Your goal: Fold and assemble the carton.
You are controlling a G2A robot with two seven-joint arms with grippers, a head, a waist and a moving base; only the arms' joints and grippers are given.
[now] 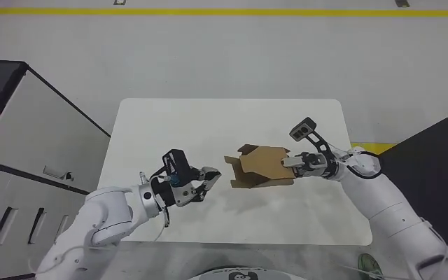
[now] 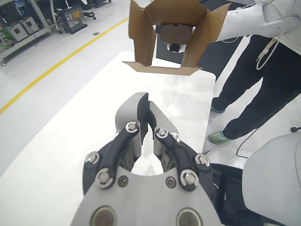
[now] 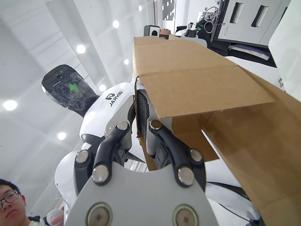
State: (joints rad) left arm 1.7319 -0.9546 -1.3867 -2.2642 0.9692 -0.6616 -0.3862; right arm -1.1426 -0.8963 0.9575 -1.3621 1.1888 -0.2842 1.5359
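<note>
A brown cardboard carton (image 1: pixel 259 166) hangs above the middle of the white table (image 1: pixel 210 126), with its end flaps splayed outward. My right gripper (image 1: pixel 288 162) holds it from the right and is shut on one cardboard wall (image 3: pixel 188 71); the edge sits between the fingers (image 3: pixel 141 109). The carton's open end (image 2: pixel 174 8) faces my left gripper (image 2: pixel 147 109), which is shut with nothing in it. That left gripper (image 1: pixel 204 182) hovers over the table a short way left of the carton and is not touching it.
A grey cabinet (image 1: pixel 35 140) stands just off the table's left edge. A dark surface (image 1: pixel 420 154) lies off the right edge. The table's far half is bare white surface.
</note>
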